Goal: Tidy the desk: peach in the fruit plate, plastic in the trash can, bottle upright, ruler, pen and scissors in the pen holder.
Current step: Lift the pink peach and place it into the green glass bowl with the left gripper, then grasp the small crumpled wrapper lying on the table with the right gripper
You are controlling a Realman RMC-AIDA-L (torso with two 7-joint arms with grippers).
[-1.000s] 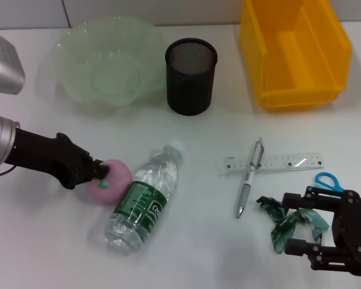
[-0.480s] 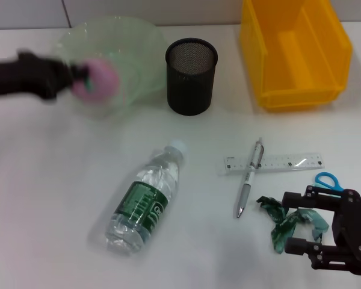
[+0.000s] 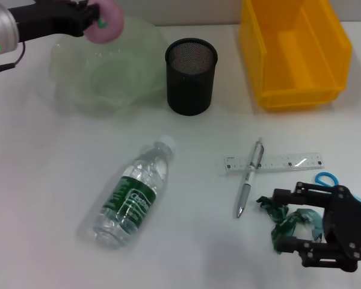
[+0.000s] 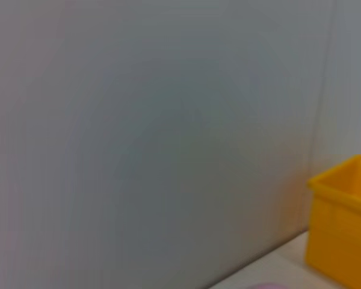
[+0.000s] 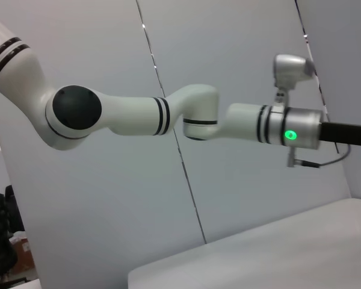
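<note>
Head view: the left hand (image 3: 91,17) is clenched on the pink peach (image 3: 106,25), holding it in the air over the far rim of the pale green fruit plate (image 3: 72,72). The plate spreads out just below and in front of this hand. The black mesh pen holder (image 3: 191,76) stands upright beside the plate, on the side away from the left hand, and the yellow trash can (image 3: 293,51) sits further along, well apart from it. The bottle (image 3: 131,194) lies on its side on the white tabletop (image 3: 42,180), cap pointing toward the pen holder, far from both hands.

The right hand (image 3: 292,221) hovers well above the tabletop near its front edge, fingers spread apart and holding nothing — the crumpled green plastic (image 3: 284,226) lies on the table, well below its fingertips. The blue scissors (image 3: 326,179) lie just behind this hand, mostly hidden by it. The pen (image 3: 249,177) rests across the clear ruler (image 3: 274,162), both beyond the right hand, toward the pen holder.

Left wrist view: mostly a blank grey wall, a corner of the trash can (image 4: 343,229), and a sliver of the peach (image 4: 262,286) at the frame edge.

Right wrist view: the left arm (image 5: 168,114) stretches across in front of the wall — its hand is out of frame.
</note>
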